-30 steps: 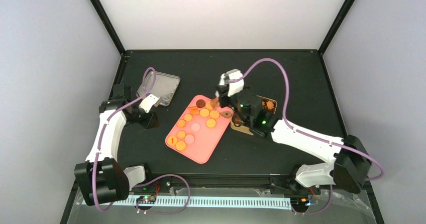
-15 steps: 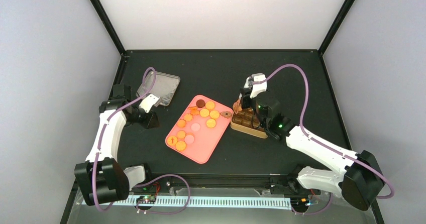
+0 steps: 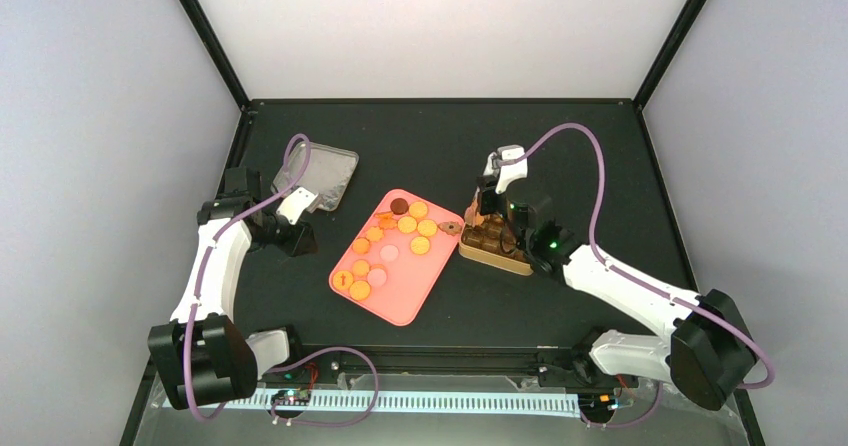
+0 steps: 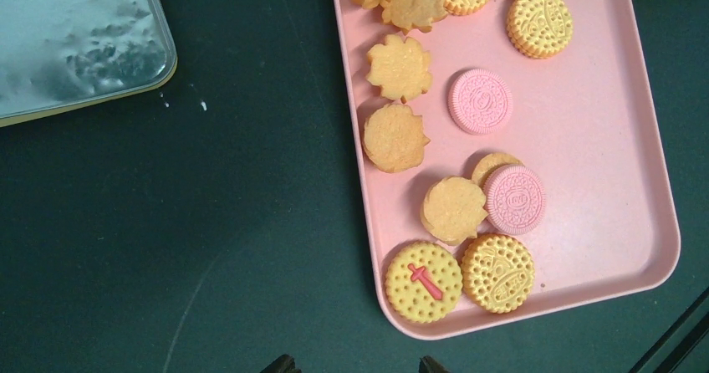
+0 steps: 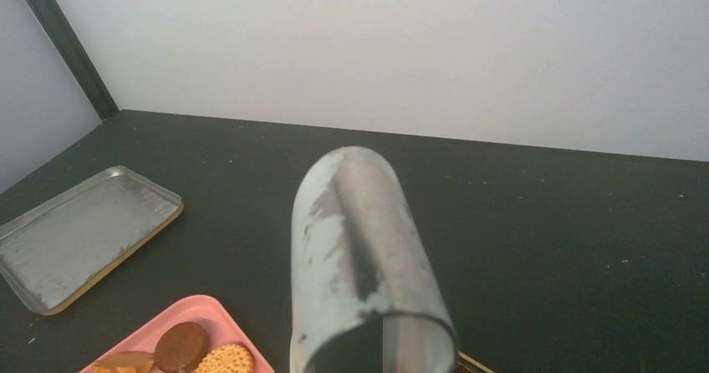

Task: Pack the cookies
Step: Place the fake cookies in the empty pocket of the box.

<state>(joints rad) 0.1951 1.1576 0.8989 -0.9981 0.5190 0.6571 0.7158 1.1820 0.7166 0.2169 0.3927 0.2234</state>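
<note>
1. Reaching up and left from the lower right of the top view, the right arm holds its wrist nearly level. That sets the right gripper (image 3: 484, 209) over the left end of the gold tin (image 3: 497, 257). Cannot tell how its jaws stand: its own camera shows only a scuffed grey curved metal piece (image 5: 359, 256) at lower centre.
2. Left arm is folded at frame left. The left gripper (image 4: 355, 365) hovers well above the black table (image 4: 209, 222), just beside the pink tray (image 4: 602, 139). Its fingertips are apart with nothing between them.
3. The cookies (image 4: 452, 210) lie flat on the pink tray at the centre of the top view.
   - Scalloped plain orange ones, round yellow ones with dotted rims, and two embossed pink ones.
   - One yellow with a red cross mark (image 4: 423, 281) and one dark brown (image 5: 180, 345).
   - Several touch or overlap.
4. The tray is smooth, with rounded corners and a raised lip. The tin has a gold wall and brown compartment cups (image 3: 488, 236) inside; what the cups hold is unclear.
5. A silvery lid (image 4: 75, 38) with a gold rim lies at upper left, apart from the tray. A purple cable (image 3: 570, 141) loops over the right arm.
</note>
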